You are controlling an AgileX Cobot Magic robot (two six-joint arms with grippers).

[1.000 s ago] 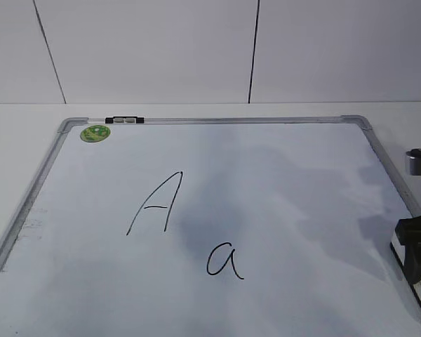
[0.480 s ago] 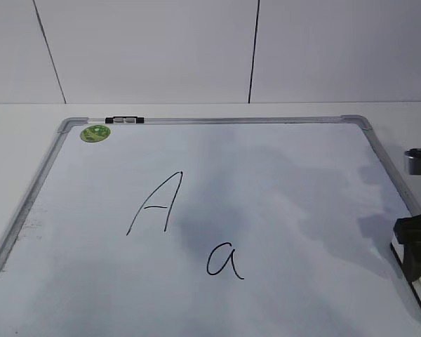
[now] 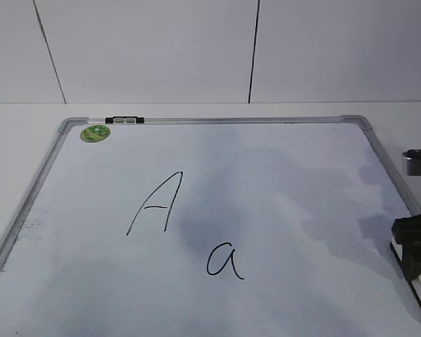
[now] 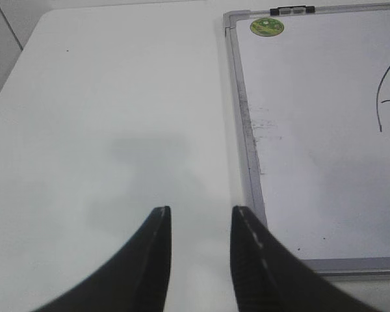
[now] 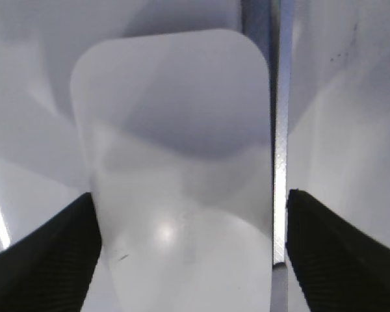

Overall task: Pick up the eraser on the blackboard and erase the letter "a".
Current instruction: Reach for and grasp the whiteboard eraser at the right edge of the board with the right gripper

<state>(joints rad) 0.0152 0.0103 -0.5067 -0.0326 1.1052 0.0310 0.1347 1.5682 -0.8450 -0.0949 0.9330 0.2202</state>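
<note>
While the right gripper [image 5: 185, 253] straddles it with jaws spread, touching or not I cannot tell, the white round-cornered eraser [image 5: 175, 162] lies against the blackboard [image 3: 281, 182] frame's right edge. Left gripper [image 4: 200, 224] hangs open over bare table [image 4: 117, 97] (beside the frame); the letter "a" [image 3: 224, 261] sits mid-board, well apart

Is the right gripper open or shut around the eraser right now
Open. In the right wrist view the right gripper has one finger on each side of the eraser, with a clear gap on the right side.

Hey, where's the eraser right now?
The eraser fills the right wrist view, lying between the right gripper's fingers, beside the blackboard's right frame edge.
</note>
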